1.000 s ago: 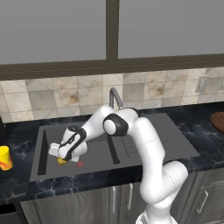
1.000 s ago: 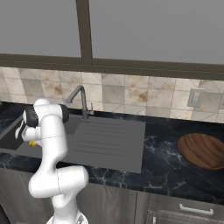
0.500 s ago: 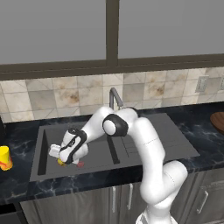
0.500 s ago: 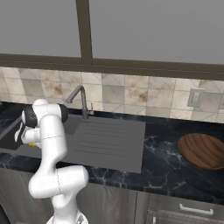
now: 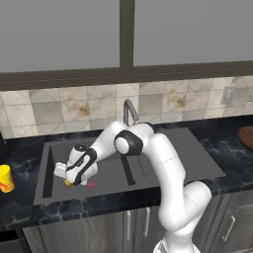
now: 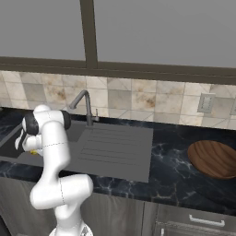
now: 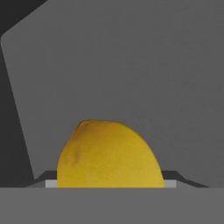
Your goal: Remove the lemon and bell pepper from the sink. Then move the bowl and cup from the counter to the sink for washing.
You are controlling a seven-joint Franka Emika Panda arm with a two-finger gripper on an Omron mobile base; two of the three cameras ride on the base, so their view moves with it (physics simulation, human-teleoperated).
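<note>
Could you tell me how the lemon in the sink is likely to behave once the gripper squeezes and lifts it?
The lemon looks rounded and smooth, so it may slip or roll out of the gripper. It seems small, so probably light. Dropped, it would likely roll across the sink floor.

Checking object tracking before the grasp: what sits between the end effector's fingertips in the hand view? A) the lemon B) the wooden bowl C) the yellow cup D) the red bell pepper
A: the hand view shows the lemon, plain yellow and rounded, right at the end effector, low in the sink; the cup stands on the counter to the left.
</note>
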